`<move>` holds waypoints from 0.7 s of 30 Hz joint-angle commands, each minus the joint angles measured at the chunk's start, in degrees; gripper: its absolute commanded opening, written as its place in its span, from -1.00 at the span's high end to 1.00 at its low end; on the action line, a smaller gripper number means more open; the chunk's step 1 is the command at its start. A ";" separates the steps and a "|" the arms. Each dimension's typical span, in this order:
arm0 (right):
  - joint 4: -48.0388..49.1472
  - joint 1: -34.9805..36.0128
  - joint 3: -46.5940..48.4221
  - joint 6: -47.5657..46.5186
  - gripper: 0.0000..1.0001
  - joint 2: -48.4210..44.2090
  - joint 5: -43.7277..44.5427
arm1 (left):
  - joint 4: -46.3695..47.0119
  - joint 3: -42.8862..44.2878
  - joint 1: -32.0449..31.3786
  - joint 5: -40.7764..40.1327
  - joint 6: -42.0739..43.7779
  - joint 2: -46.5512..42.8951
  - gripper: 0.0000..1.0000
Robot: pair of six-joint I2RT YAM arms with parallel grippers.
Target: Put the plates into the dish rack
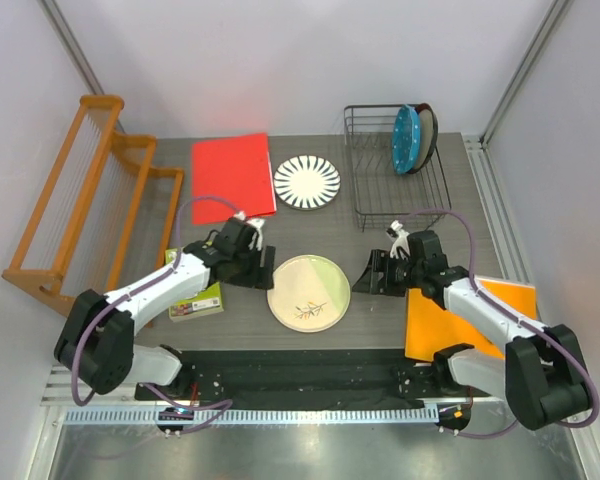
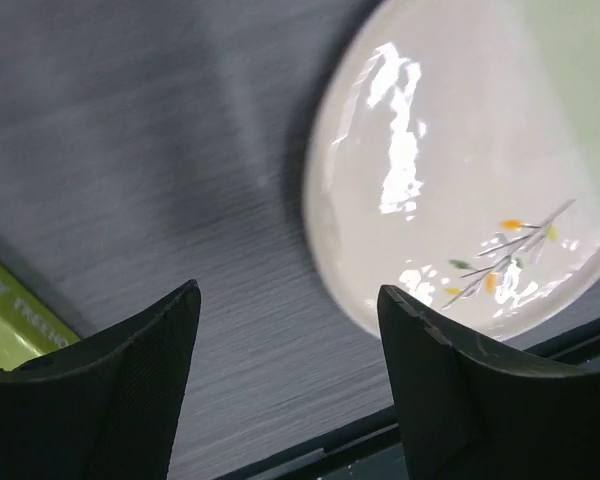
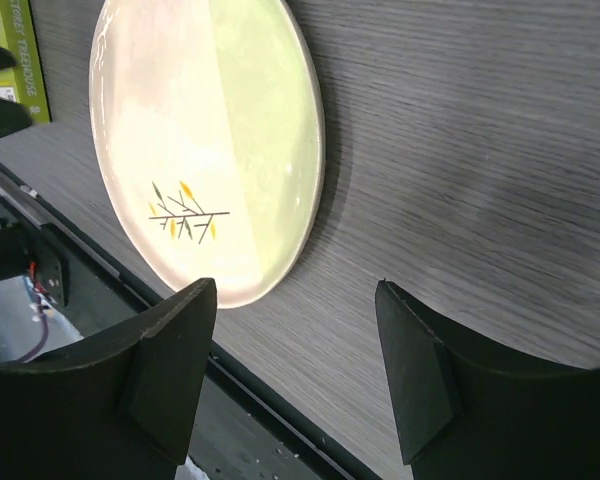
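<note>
left gripper (image 1: 267, 266) wide, empty, at left rim of cream plate (image 1: 307, 291) | right gripper (image 1: 365, 275) wide, empty, just off right rim

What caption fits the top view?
Left gripper and right gripper, both open, flank the twig plate; two plates stand in the wire rack.

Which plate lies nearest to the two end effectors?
The cream twig-motif plate, in front; the petal-patterned plate lies farther back; the blue plate and the dark-rimmed plate stand in the wire rack.
</note>
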 commanded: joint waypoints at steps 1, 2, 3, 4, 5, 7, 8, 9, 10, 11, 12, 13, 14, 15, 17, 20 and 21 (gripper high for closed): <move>9.48 0.12 -1.61 6.19 -0.42 2.52 -3.22 | 11.17 -7.32 6.27 13.57 -10.45 -2.70 -0.44; 10.11 0.12 -1.88 6.98 -0.43 3.22 -3.30 | 11.98 -8.02 6.53 13.93 -10.71 -3.05 -0.44; 11.42 0.03 -2.75 7.33 -0.43 4.27 -3.48 | 12.60 -8.55 7.23 14.02 -10.89 -2.79 -0.45; 11.95 0.12 -3.11 7.60 -0.44 4.80 -3.48 | 12.78 -9.25 7.67 14.98 -11.42 -2.53 -0.45; 12.39 0.12 -3.63 8.30 -0.45 5.33 -3.66 | 13.13 -9.78 8.11 15.68 -11.68 -1.74 -0.45; 13.19 0.12 -4.08 8.74 -0.47 6.99 -3.66 | 14.62 -11.18 9.26 16.92 -12.21 -0.95 -0.44; 14.93 0.12 -4.34 9.01 -0.47 7.62 -3.66 | 15.67 -11.63 9.52 18.84 -13.26 -0.07 -0.45; 16.08 0.12 -4.60 9.10 -0.47 8.49 -3.92 | 18.11 -12.41 9.96 19.46 -13.79 0.46 -0.44; 16.52 0.03 -4.87 9.36 -0.49 9.63 -4.01 | 19.01 -13.38 9.96 19.64 -14.58 0.98 -0.43; 17.14 0.12 -5.22 9.53 -0.50 10.69 -4.36 | 20.06 -13.91 10.14 20.26 -15.98 1.51 -0.42; 18.36 0.12 -5.31 9.80 -0.49 11.74 -4.62 | 21.90 -14.35 10.23 20.44 -16.43 2.74 -0.40; 19.16 0.12 -5.39 10.06 -0.50 13.75 -5.23 | 22.44 -14.70 10.23 20.79 -16.60 3.44 -0.39; 19.95 0.03 -5.31 9.98 -0.49 15.17 -6.20 | 22.88 -14.79 10.32 21.40 -16.43 4.15 -0.36; 21.17 0.12 -5.05 9.98 -0.50 16.49 -6.64 | 23.32 -14.79 10.32 21.67 -16.34 5.81 -0.34; 22.67 0.12 -3.91 10.06 -0.49 21.13 -7.87 | 23.67 -14.10 10.40 22.54 -16.17 8.01 -0.21; 24.00 0.03 -2.15 9.63 -0.48 27.72 -11.65 | 24.55 -12.43 10.49 25.52 -16.61 12.84 0.02; 24.35 0.12 -1.80 9.36 -0.47 28.79 -12.44 | 25.34 -11.99 10.49 27.01 -16.69 13.99 0.06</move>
